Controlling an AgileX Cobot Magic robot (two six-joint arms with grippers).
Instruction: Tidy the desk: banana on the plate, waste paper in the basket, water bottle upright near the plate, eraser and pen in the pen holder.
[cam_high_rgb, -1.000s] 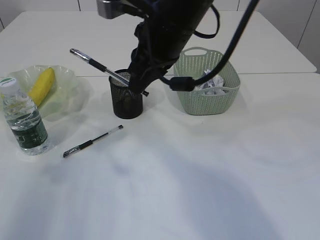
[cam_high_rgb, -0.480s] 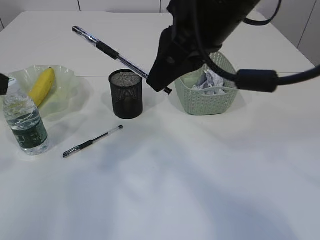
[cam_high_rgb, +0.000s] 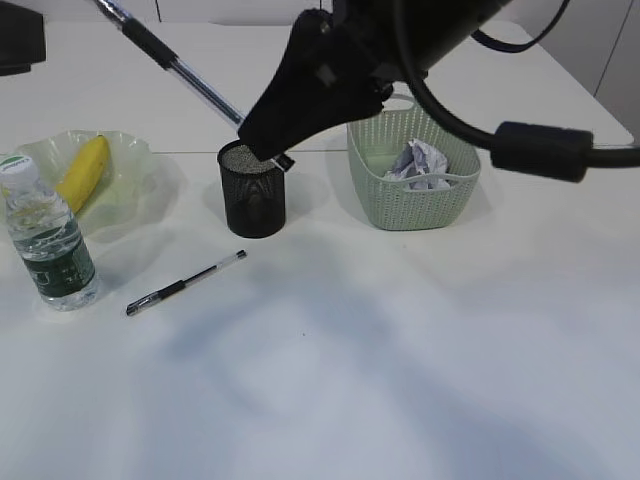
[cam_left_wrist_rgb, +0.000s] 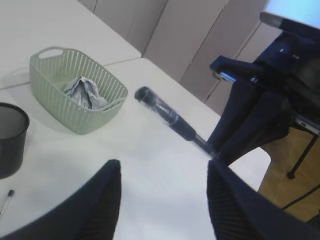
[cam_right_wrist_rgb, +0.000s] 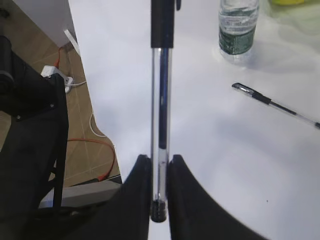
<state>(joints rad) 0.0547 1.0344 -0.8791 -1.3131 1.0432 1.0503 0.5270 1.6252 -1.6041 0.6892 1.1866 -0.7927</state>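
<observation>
Above the pen holder, right jaws clenched on pen, left jaws released, empty.

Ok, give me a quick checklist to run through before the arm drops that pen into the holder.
1. Right gripper clamped on the held pen: ok.
2. Pen holder upright, mouth open: ok.
3. Pen lined up over the holder: not ok, it slants far up and left.
4. Left gripper open, clear of the holder: ok.
5. Second pen on the table: ok.
6. Eraser inside the holder: cannot tell.
</observation>
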